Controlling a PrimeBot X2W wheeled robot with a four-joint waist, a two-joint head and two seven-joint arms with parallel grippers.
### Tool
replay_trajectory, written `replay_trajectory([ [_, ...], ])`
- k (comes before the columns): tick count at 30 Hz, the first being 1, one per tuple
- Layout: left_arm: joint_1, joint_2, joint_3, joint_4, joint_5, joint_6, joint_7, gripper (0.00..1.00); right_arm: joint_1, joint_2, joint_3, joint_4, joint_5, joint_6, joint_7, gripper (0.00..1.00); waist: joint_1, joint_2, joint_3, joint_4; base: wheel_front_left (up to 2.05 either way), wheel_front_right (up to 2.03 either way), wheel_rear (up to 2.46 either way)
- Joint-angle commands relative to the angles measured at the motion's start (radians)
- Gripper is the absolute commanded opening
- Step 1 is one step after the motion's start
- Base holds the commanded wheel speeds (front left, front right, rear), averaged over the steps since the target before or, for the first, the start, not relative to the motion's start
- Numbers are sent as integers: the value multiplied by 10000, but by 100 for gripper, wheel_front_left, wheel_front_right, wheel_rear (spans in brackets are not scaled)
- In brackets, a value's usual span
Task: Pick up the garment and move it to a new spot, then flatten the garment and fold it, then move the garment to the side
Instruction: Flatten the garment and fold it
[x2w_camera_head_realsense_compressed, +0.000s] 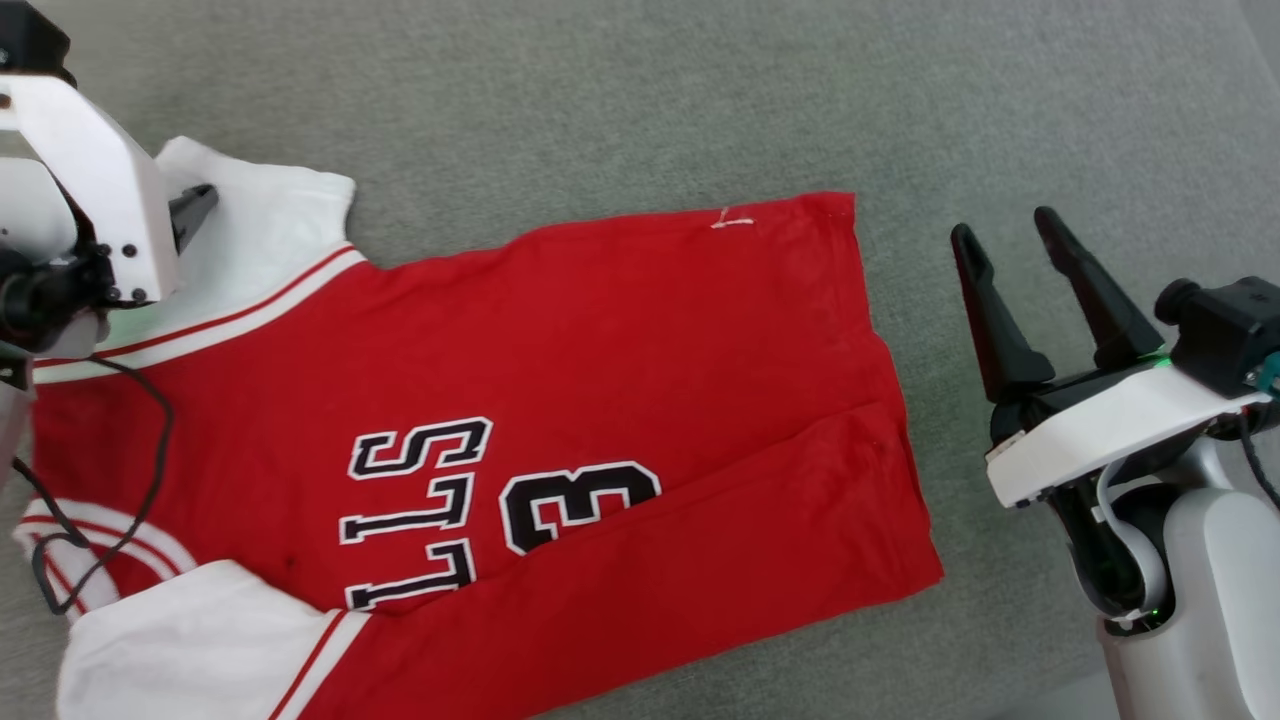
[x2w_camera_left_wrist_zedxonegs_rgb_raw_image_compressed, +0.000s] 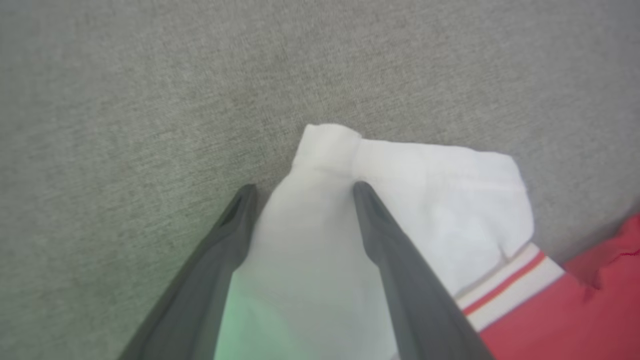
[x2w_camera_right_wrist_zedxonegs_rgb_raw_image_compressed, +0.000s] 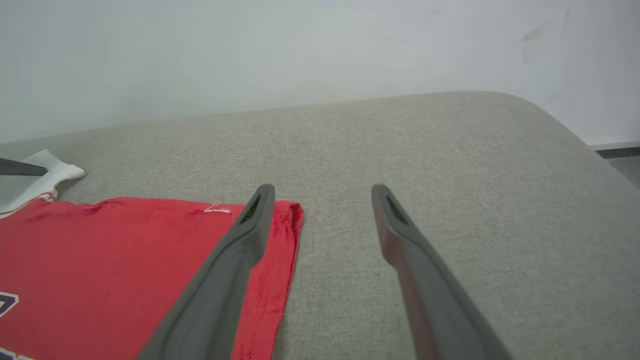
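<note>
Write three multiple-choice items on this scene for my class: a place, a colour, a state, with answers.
1. Where is the right hand relative to the garment?
A. Over its middle
B. Beside it, over the grey surface
C. Under it

2. What colour is the sleeve at the left hand?
A. Blue
B. White
C. Green

3. How is the right hand?
A. Shut on the garment
B. Shut, empty
C. Open, empty

Answers:
1 B: the head view shows it off the fabric.
2 B: white cloth lies between the fingers.
3 C: its fingers stand apart, nothing between.
</note>
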Motion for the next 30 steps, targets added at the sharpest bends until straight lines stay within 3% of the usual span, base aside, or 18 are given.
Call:
replay_trajectory([
  [1, -205, 159, -138, 68, -118, -93, 589, 100, -123, 97, 60, 98, 112, -4, -37, 100, -3, -1, 380, -365, 0, 0, 0],
  [6, -168, 419, -582, 369, -178, 137, 2127, 97, -207, 106, 143, 317, 283, -4, -100, 100, -3, -1, 610, -619, 0, 0, 0],
  [7, -64, 410, -645, 446, -239, 225, 2394, 49, -234, 75, 147, 347, 335, -4, -88, 100, -3, -1, 631, -652, 0, 0, 0],
  [9, 184, 314, -688, 525, -428, 359, 2767, 0, -286, -1, 117, 395, 431, -4, 34, 100, -3, -1, 656, -695, 0, 0, 0],
  [13, 499, 108, -662, 451, -630, 473, 2721, 0, -466, -247, 81, 437, 770, -4, 535, 100, -3, -1, 639, -661, 0, 0, 0],
  [18, 359, -130, -495, 330, -653, 304, 2074, 0, -1092, -757, 192, 887, 1456, -4, 1970, 100, -3, -1, 474, -324, 0, 0, 0],
  [25, -546, -524, -382, -167, -400, -143, 999, 0, -2441, -1069, 254, 2315, 2319, -4, 4896, 100, -3, -1, 365, 654, 0, 0, 0],
  [30, -979, -869, -526, -622, -174, -491, 425, 0, -3218, -1111, 188, 3037, 2425, -4, 6345, 100, -3, -1, 488, 1410, 0, 0, 0],
])
